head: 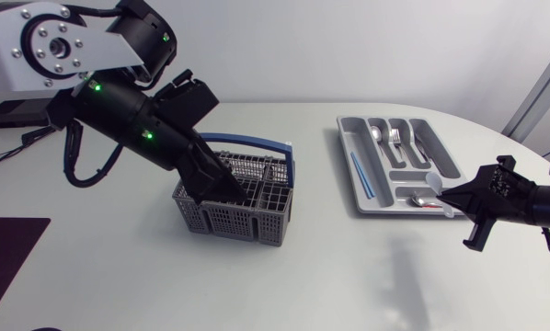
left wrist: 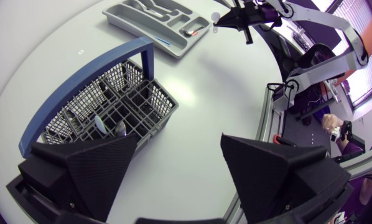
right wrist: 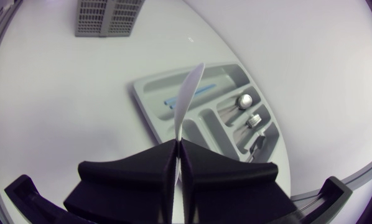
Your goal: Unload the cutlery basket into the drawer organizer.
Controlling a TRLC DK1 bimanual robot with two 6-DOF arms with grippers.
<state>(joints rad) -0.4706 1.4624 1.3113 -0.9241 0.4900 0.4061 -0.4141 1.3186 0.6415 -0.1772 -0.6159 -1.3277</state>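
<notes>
The grey cutlery basket (head: 234,198) with a blue handle (head: 257,144) stands left of the table's middle. My left gripper (head: 215,187) hangs open over it. In the left wrist view the basket (left wrist: 111,106) lies ahead of one finger (left wrist: 102,165) of the wide-open left gripper (left wrist: 180,146), with a few metal pieces (left wrist: 105,124) inside. The grey drawer organizer (head: 356,170) sits at the right. My right gripper (head: 452,193) is shut on a white plastic utensil (right wrist: 189,93) just off the organizer's near right corner (right wrist: 150,99).
The organizer holds a spoon (head: 376,133), a fork (head: 395,138), a knife (head: 420,147), two thin blue sticks (head: 362,175) and a spoon (head: 420,198) in the front compartment. Bare table stretches between basket and organizer. A dark mat (head: 8,262) lies at the near left edge.
</notes>
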